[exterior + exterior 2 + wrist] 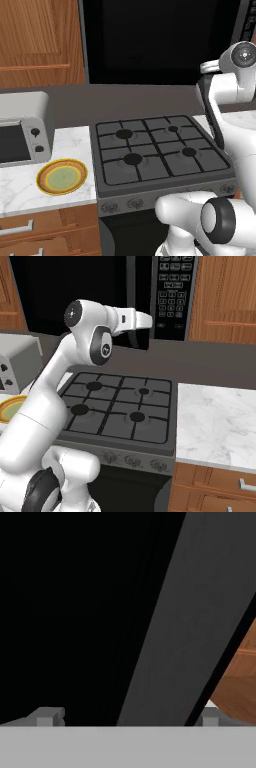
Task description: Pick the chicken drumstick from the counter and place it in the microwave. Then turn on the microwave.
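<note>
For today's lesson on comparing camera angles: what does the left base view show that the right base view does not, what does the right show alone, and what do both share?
Left base view alone: the whole yellow plate and the front of the toaster oven with its glass door.

Right base view alone: a clear view of the microwave keypad and the bare marble counter right of the stovetop, and a wooden cabinet beside the keypad.

Both: the dark gas stovetop, the microwave's dark glass door, the white robot arm, wooden drawers below.

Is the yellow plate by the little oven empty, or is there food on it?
Empty. The yellow plate lies flat on the counter in front of the toaster oven, with only its greenish middle showing and no food on it.
</note>
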